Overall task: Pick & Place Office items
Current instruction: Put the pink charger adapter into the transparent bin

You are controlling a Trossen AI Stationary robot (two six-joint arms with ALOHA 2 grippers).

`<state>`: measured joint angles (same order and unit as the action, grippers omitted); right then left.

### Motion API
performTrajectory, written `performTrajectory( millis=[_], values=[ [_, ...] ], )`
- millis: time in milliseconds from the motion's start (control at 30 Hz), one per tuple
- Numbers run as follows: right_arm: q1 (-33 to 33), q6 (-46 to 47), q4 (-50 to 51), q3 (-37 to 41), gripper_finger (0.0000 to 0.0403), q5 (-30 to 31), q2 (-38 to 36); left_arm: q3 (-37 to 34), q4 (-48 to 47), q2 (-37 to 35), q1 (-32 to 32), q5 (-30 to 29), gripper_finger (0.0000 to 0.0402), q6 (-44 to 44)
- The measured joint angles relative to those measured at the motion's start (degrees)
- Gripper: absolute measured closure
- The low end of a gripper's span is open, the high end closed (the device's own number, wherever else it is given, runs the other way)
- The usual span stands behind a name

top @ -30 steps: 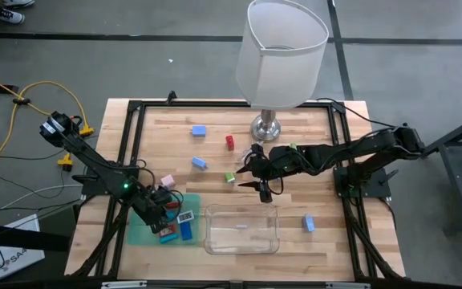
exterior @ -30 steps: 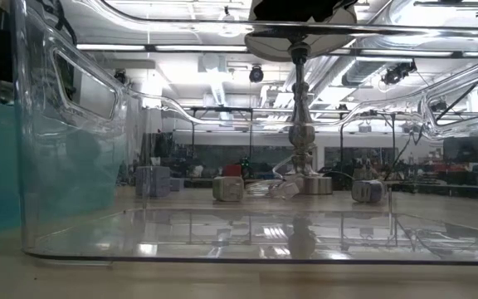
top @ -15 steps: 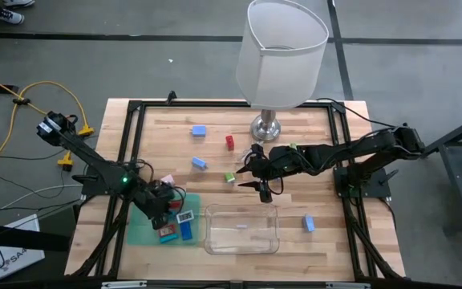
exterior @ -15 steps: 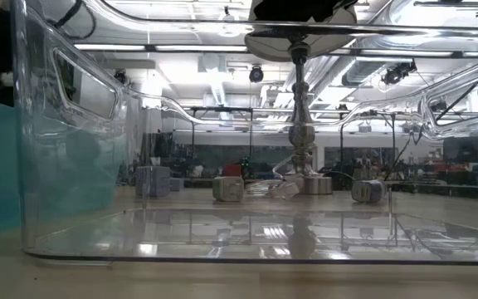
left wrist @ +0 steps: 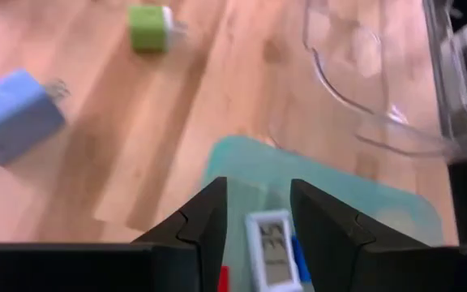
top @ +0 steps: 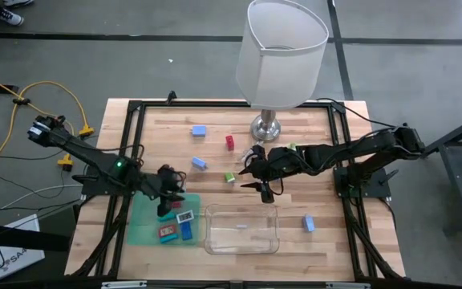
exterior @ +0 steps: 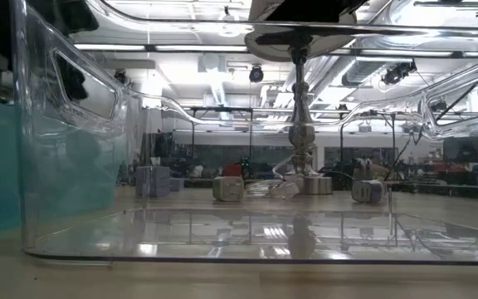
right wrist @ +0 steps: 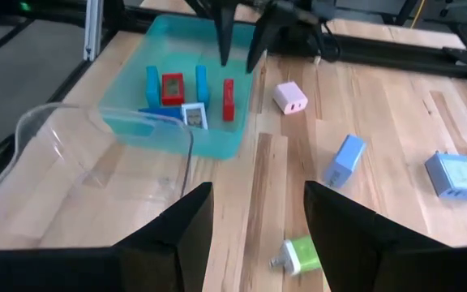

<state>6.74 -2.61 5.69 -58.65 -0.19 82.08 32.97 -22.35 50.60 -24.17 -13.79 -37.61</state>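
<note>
A shallow teal tray (right wrist: 217, 142) at the table's near left holds several office items: blue sticks (right wrist: 152, 85), a red-framed piece (right wrist: 172, 88), a red stick (right wrist: 229, 97) and a white piece (left wrist: 270, 247). My left gripper (right wrist: 240, 57) hovers open above the tray's far edge (top: 171, 201), with nothing between its fingers. A pink block (right wrist: 290, 97) lies on the wood beside the tray. My right gripper (top: 263, 191) hangs open and empty over the table's middle, near a green block (top: 229, 177). More blue blocks (top: 200, 163) (top: 199, 130) and a red one (top: 230, 142) lie farther back.
A clear plastic tray (top: 241, 229) stands at the near middle, right of the teal tray. A big white-shaded lamp (top: 283, 56) on a silver base (top: 267, 127) stands at the far middle. One blue block (top: 308, 223) lies at the near right.
My left gripper has risen from low over the teal tray and drawn toward the table's far edge, rolling and tipping as it went. The items in the tray have stayed where they were.
</note>
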Motion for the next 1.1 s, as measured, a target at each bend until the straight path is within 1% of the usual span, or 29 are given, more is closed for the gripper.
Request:
performTrajectory(
  millis=[133, 367, 500, 667, 900, 1100],
  values=[
    [0.0, 0.0, 2.51, -0.01, 0.0223, 1.47, 0.0, 0.0, 0.44, -0.89, 3.54, -0.92, 0.027, 0.35],
    [-0.08, -0.17, 9.16, 0.0, 0.0223, 9.11, 0.0, 0.0, 0.81, -0.97, 8.49, -1.56, 0.027, 0.38],
    [-0.63, -0.17, 13.83, 0.0, 0.0223, 11.74, 0.0, 0.0, 1.07, -0.95, 10.53, -1.56, 0.027, 0.38],
    [-1.7, 0.39, 18.49, 0.0, 0.0223, 12.08, 0.0, 0.0, 1.26, -0.95, 12.52, -1.56, 0.027, 0.65],
    [-3.74, 1.67, 23.84, 0.0, 0.0223, 12.11, 0.0, 0.0, 3.78, -0.95, 14.74, -2.89, 0.027, 4.2],
    [-5.49, 5.86, 28.88, 0.0, 0.0223, 12.23, 0.0, 0.0, 3.78, -0.99, 17.33, -2.96, 0.027, 7.26]
  ],
)
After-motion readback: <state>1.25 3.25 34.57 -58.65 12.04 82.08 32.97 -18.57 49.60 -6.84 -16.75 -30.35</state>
